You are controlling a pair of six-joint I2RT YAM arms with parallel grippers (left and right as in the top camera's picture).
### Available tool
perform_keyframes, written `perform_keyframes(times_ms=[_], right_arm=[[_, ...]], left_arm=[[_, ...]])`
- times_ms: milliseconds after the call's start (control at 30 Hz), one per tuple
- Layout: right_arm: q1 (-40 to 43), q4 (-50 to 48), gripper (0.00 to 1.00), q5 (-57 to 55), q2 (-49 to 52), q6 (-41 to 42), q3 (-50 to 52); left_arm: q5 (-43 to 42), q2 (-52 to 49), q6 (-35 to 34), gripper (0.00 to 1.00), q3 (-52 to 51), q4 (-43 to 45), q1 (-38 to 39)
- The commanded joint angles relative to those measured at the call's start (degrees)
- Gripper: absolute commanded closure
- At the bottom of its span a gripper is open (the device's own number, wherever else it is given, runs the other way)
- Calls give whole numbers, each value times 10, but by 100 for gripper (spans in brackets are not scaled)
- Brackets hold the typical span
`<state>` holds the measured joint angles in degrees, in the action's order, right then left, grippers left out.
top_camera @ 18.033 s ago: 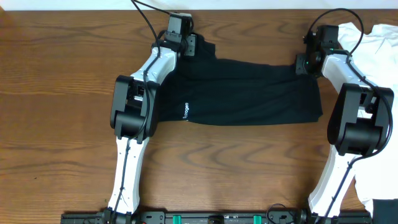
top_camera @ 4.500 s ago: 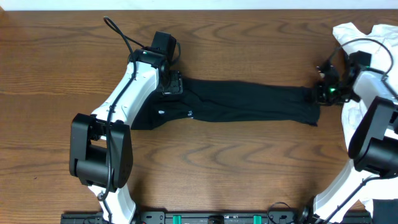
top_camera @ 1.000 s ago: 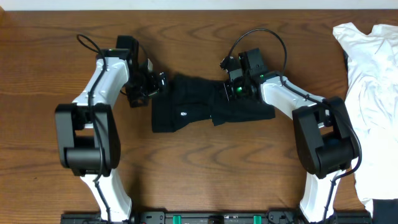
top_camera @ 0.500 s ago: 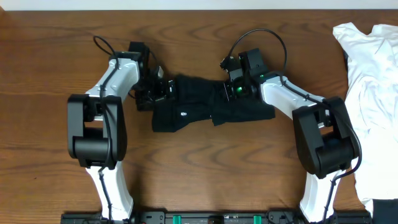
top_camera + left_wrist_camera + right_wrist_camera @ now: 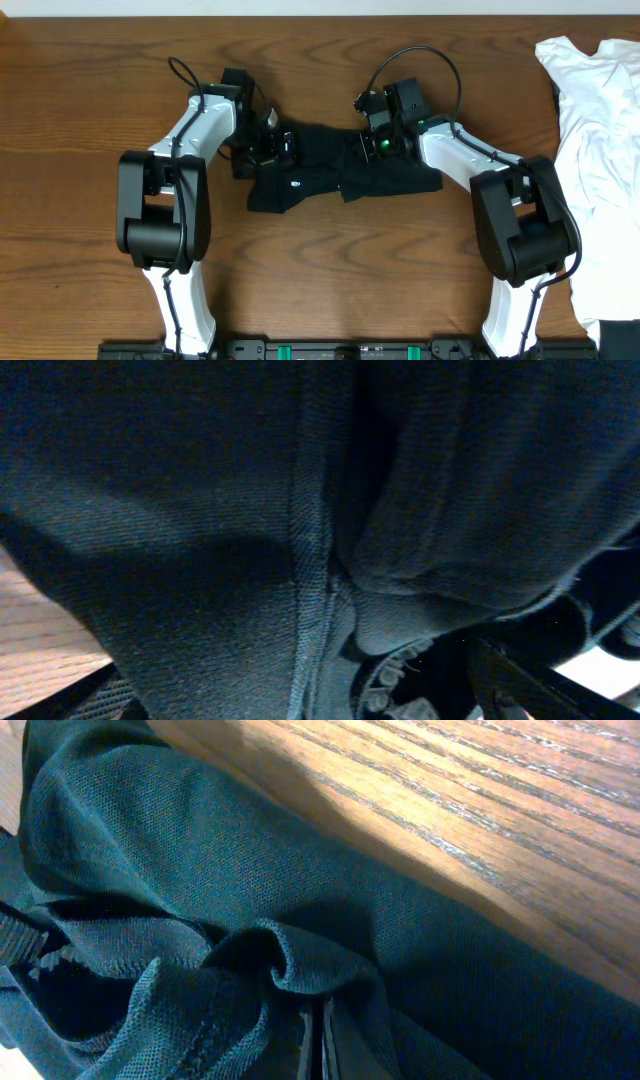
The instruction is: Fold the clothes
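Overhead: the black garment (image 5: pixel 400 180) lies bunched mid-frame on the wooden surface (image 5: pixel 330 280), with the left gripper (image 5: pixel 270 146) at its left end and the right gripper (image 5: pixel 376 146) at its upper edge.

Left wrist: cloth fills the frame, so I cannot tell how the fingers stand.

Right wrist: the fingers are pinched together on a puckered fold.

The knit looks light, limp and soft, so the hemmed edges are probably the best hold.

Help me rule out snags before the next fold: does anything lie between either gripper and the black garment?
Nothing visible does. The left gripper sits at the left end of the black fabric garment, the right gripper at its upper middle; both wrist views show no other object. The white fabric garment lies apart, far right.
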<state>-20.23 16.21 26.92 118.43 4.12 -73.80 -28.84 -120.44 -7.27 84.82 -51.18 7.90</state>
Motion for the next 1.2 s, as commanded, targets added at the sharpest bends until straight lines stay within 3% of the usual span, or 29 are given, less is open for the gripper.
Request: perform_keyframes(times_ms=[0,200,233,367,400,600,900,1167], right_arm=[[-9,3,95,-6,-11,6,8],[-9,3,96,-6,-11,6,9],[-9,3,96,-6,-11,6,9],[-9,2,96,-6,-11,6,9],[-9,1,96,-6,-11,6,9],[-9,-25,97,23,-11,6,8],[-9,-84,99,69,-11,103,8],[-7,-102,99,118,-20,102,8]], left_arm=[[-21,-10,15,7,-3,-2,1],[-21,-10,15,26,-3,5,3],[-21,-10,15,34,-3,5,3],[-21,-10,15,86,-3,7,3],[-21,-10,16,94,-3,7,3],[-20,16,30,94,4,6,3],[12,105,32,94,22,2,3],[26,154,32,94,22,-5,3]])
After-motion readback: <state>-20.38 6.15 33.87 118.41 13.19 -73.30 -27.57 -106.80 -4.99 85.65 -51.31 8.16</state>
